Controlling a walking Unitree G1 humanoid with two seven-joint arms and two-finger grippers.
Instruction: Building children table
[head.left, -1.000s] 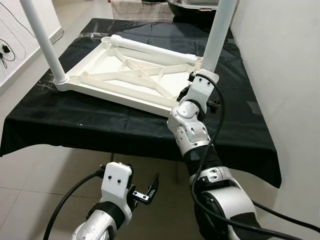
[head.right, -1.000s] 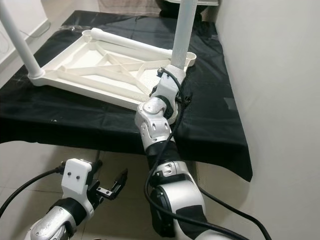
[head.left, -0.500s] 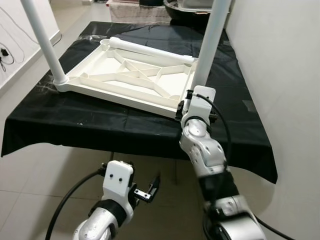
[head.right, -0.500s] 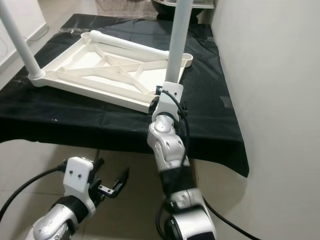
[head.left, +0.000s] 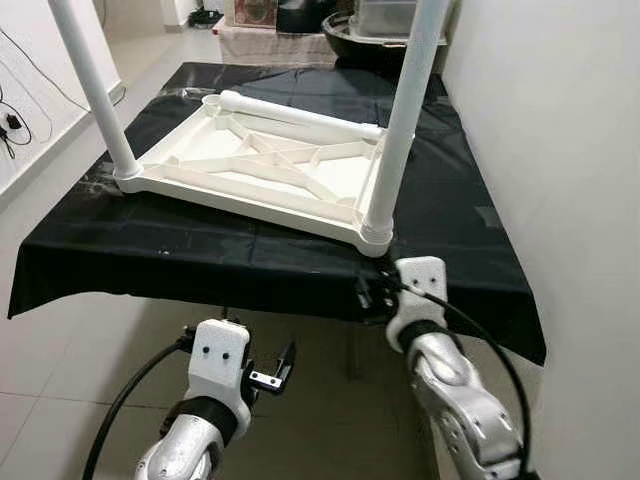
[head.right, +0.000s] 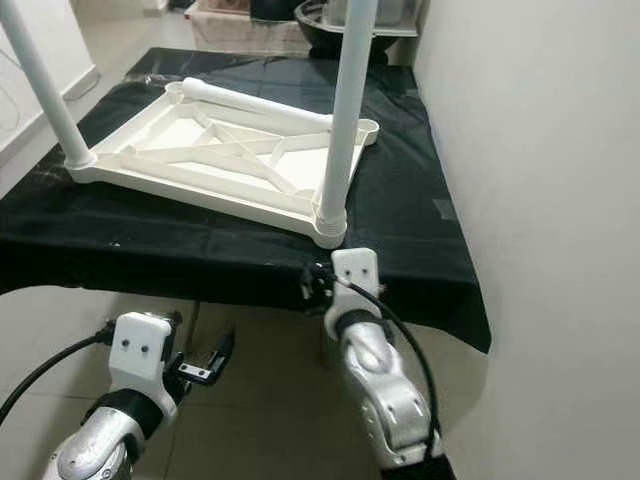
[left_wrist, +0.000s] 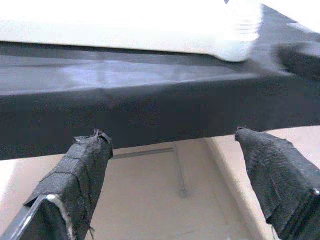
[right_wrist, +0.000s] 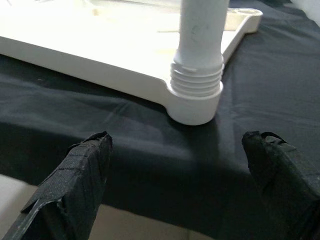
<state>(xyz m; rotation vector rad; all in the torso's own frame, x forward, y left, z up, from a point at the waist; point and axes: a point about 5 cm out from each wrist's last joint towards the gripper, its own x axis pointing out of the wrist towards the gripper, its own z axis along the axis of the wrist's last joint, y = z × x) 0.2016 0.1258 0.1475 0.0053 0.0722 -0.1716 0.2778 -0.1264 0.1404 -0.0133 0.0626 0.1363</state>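
Note:
A white child's table top (head.left: 262, 168) lies upside down on a black-draped table (head.left: 180, 250). Two white legs stand upright in its corner sockets, one at the left (head.left: 95, 95) and one at the near right (head.left: 400, 120). A third leg (head.left: 300, 111) lies along the far edge. My right gripper (right_wrist: 177, 142) is open at the table's front edge, just short of the near right leg's threaded base (right_wrist: 197, 82), with nothing between its fingers (right_wrist: 75, 190). My left gripper (head.left: 275, 372) hangs in front of the table edge, open and empty.
A white wall (head.left: 560, 150) runs close along the right side. The black cloth hangs over the front edge above tiled floor (head.left: 60, 380). A dark bin (head.left: 365, 35) and other items stand behind the table. Cables (head.left: 15, 115) hang at the left wall.
My right gripper has let go at the near right leg's base and drawn back and down to the table's front edge. The leg stays upright. The left arm has barely moved.

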